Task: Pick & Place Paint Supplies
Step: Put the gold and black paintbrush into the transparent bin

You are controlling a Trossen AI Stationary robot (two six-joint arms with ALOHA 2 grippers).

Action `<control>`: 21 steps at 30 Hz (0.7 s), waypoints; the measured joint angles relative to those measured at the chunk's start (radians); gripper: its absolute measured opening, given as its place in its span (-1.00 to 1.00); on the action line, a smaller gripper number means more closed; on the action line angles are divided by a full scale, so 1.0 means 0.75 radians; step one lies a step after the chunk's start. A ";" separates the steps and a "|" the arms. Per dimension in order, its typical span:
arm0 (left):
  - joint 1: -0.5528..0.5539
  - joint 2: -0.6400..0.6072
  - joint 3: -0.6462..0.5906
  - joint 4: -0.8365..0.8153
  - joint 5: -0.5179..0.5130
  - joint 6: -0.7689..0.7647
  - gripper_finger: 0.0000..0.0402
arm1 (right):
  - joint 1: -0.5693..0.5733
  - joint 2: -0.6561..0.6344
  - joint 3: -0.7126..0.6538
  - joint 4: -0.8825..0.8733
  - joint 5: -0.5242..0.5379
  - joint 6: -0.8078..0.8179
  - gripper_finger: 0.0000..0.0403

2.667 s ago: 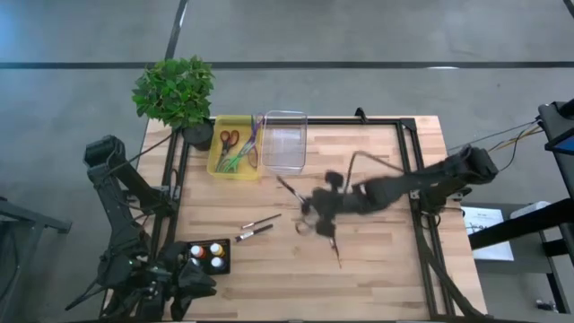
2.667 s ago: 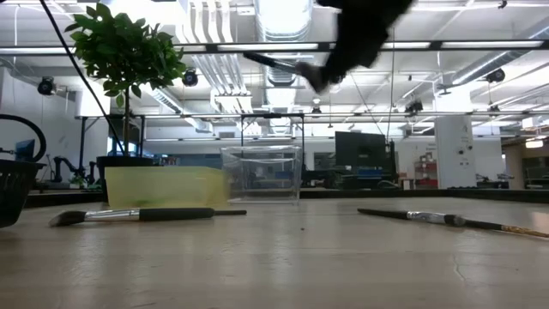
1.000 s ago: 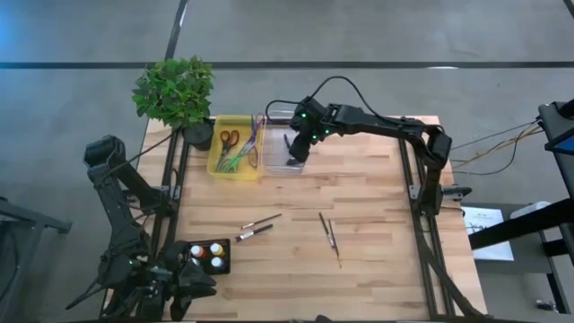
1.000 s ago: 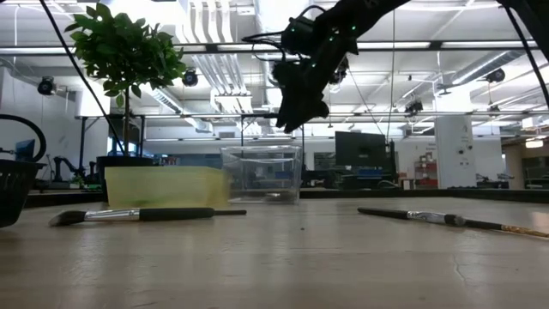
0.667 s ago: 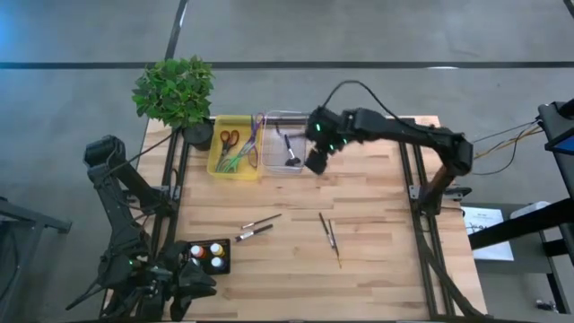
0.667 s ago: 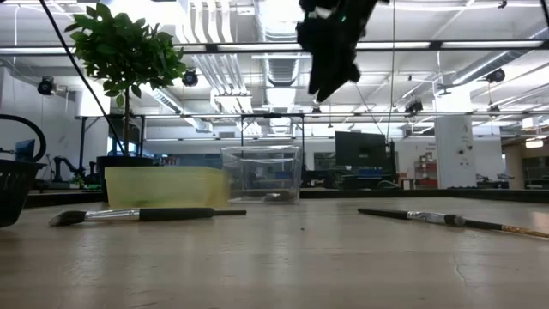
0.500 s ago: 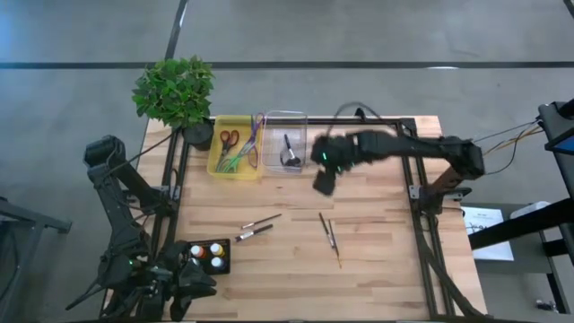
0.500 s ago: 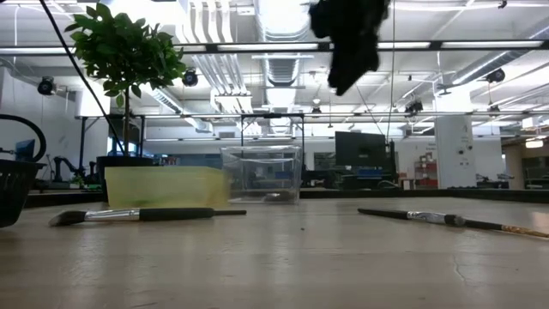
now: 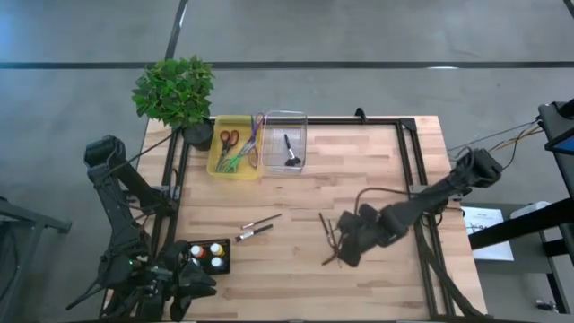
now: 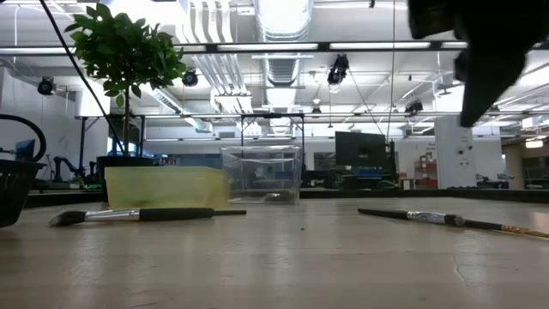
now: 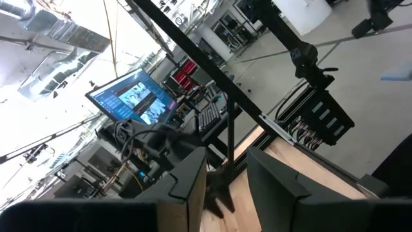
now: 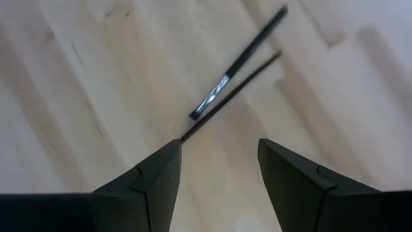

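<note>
Two thin paintbrushes (image 12: pixel 235 69) lie side by side on the wooden table (image 9: pixel 377 179), right of its middle. My right gripper (image 12: pixel 219 169) hovers open just above them (image 9: pixel 326 224), its left fingertip over one of them, touching nothing. Another brush (image 9: pixel 289 151) lies inside the clear container (image 9: pixel 285 126) at the far edge. Two more brushes (image 9: pixel 258 226) rest flat left of the middle. Small paint bottles (image 9: pixel 207 255) stand in a black holder at the near left. My left gripper (image 11: pixel 225 187) waits open beside them, off the near left corner.
A yellow bin (image 9: pixel 235 160) with scissors stands left of the clear container, and a potted plant (image 9: pixel 175 90) is at the far left corner. Black frame rails (image 9: pixel 414 170) run along the table's sides. In the low view a brush (image 10: pixel 137 215) lies flat on the left.
My right gripper has swung away from above the clear container toward the table's near and right edges and come down over the two brushes right of the middle. A brush stays behind inside the clear container.
</note>
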 joint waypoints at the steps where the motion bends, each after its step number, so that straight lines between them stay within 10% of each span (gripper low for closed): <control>1: 0.000 0.000 0.001 0.000 0.000 0.000 -0.42 | 0.016 0.000 -0.004 0.001 0.000 0.075 0.02; 21: -0.001 0.001 0.000 0.005 0.001 -0.002 -0.42 | 0.113 0.254 0.062 0.229 -0.204 0.660 0.02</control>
